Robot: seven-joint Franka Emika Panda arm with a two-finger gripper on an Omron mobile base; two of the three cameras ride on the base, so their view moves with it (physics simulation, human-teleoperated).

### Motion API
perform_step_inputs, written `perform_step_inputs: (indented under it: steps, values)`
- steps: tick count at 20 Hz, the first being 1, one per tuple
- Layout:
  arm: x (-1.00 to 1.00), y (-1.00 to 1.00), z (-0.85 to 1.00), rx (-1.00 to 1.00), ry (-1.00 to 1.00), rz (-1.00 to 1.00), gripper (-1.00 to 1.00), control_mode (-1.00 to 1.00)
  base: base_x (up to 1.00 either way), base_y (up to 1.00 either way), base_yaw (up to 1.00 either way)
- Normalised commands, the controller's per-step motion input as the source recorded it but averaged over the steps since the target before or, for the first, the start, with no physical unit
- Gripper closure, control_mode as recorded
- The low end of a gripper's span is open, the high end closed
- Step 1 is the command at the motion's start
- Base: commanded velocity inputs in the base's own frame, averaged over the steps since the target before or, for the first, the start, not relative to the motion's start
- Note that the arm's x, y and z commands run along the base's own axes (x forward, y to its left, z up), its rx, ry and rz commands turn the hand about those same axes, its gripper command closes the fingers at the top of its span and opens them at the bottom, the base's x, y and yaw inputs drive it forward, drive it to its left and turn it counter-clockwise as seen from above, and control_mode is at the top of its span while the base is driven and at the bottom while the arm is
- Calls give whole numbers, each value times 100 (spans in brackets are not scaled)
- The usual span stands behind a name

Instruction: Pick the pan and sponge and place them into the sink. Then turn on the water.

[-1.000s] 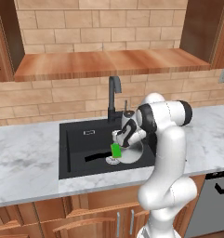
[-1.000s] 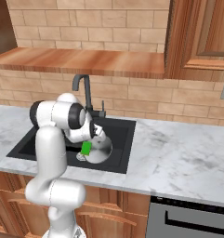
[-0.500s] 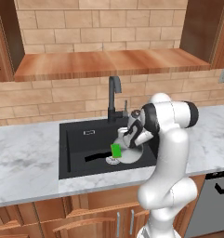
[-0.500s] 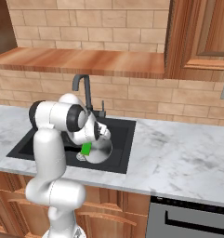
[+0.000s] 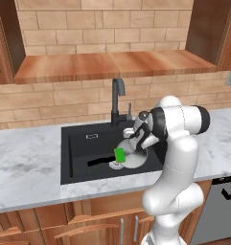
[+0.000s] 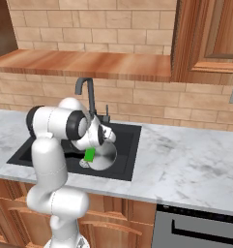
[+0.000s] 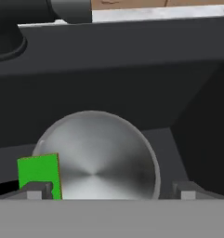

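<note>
Since a second ago the gripper (image 7: 108, 189) has pulled up and back a bit from the sponge (image 5: 120, 155) — both task items stay put. Pan (image 7: 97, 155) lies flat in the black sink (image 5: 78, 143), handle pointing left, and the green sponge lies broad side up over its left rim. Fingertips (image 7: 38, 189) sit wide apart with nothing between them, hanging well above the pan — sponge lower down, on the left tip's side. Faucet (image 5: 118, 100) is behind, near the wrist.
</note>
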Motion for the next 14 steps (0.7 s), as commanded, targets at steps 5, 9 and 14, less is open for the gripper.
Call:
perform_step_inputs:
  steps: [5, 9, 14]
  values:
    - [4, -8, 45, 2, -2, 0, -100, -100, 0, 0, 0]
    - [4, -11, 42, 4, -2, 0, -100, -100, 0, 0, 0]
    - [9, -18, 41, 5, -1, 0, -100, -100, 0, 0, 0]
